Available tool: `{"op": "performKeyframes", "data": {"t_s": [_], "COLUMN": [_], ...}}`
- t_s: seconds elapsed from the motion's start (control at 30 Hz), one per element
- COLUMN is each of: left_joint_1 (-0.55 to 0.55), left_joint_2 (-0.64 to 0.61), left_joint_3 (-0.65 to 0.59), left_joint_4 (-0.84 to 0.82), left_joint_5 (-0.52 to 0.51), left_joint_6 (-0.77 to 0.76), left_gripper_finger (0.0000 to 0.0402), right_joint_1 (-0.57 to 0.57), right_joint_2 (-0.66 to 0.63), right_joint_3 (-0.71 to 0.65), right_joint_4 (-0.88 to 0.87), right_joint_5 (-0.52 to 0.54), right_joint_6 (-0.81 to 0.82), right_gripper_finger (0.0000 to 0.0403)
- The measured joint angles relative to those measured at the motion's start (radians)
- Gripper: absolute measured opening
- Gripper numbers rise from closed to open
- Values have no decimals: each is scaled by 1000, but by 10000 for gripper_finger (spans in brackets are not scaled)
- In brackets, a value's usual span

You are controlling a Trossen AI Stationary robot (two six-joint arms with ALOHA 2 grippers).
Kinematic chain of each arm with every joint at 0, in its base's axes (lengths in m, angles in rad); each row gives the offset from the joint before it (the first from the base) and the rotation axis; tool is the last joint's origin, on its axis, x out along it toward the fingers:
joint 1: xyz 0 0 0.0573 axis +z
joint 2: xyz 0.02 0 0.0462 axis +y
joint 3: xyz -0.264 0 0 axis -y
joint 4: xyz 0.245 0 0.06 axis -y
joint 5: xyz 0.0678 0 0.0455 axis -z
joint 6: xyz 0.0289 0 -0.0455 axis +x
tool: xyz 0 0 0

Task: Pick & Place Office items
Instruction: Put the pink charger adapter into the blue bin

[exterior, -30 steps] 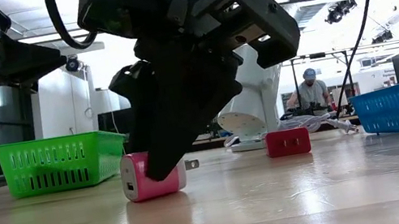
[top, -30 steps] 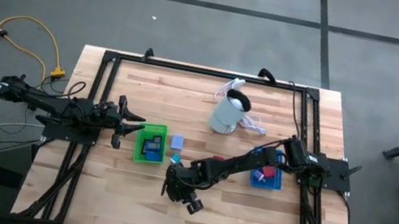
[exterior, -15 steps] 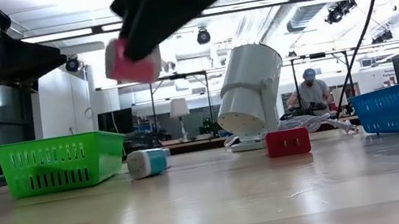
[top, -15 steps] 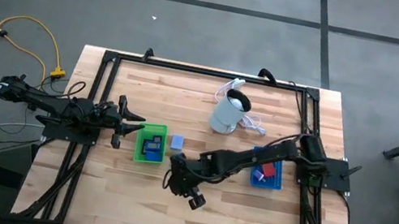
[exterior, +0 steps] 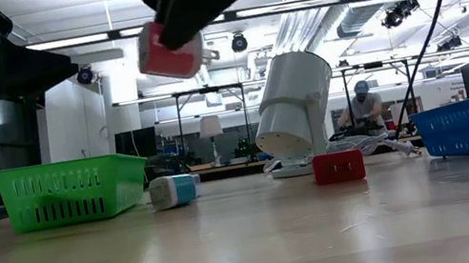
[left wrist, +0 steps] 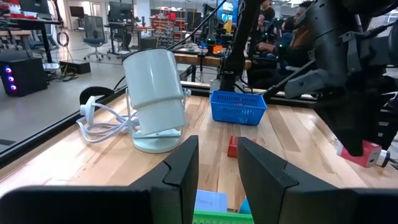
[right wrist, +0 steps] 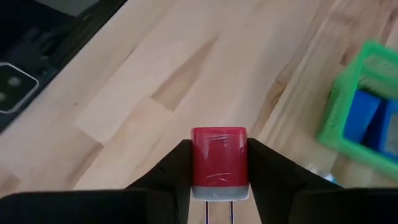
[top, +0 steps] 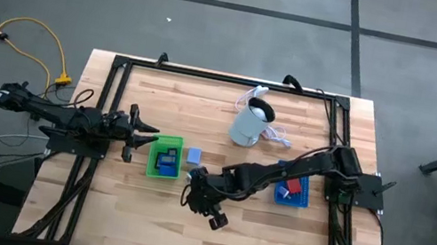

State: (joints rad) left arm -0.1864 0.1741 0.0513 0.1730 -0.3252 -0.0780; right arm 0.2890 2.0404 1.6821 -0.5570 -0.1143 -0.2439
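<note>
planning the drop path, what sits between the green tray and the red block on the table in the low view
In the low view, a teal and white block lies on the table between the green tray and the red block.

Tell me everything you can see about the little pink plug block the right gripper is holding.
The pink plug block is small and rounded, glossy like plastic, with a pale end carrying two thin metal prongs. The right gripper is shut on its two sides, holding it in the air well above the table, near the green tray. Nothing else touches it.
</note>
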Motion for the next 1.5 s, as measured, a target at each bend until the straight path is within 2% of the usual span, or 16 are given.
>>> {"op": "performKeyframes", "data": {"t_s": [0.27, 0.53, 0.87, 1.03, 1.3, 1.5], "left_joint_1": [0, 0, 0, 0, 0, 0], "left_joint_2": [0, 0, 0, 0, 6, 20], "left_joint_3": [0, 0, 0, 0, 0, 0], "left_joint_4": [0, 0, 0, 2, 15, 28], "left_joint_5": [0, 0, 0, 0, 0, -2], "left_joint_6": [0, 0, 0, 0, 0, 0], "left_gripper_finger": [103, 103, 103, 103, 103, 103], "right_joint_1": [-44, -83, -102, -111, -136, -135], "right_joint_2": [-11, -12, -83, -143, -304, -439], "right_joint_3": [0, 0, -4, -75, -305, -480], "right_joint_4": [-80, -149, -274, -305, -221, -184], "right_joint_5": [8, 12, 116, 135, 161, 263], "right_joint_6": [135, 174, 241, 303, 423, 551], "right_gripper_finger": [121, 118, 118, 119, 120, 118]}}
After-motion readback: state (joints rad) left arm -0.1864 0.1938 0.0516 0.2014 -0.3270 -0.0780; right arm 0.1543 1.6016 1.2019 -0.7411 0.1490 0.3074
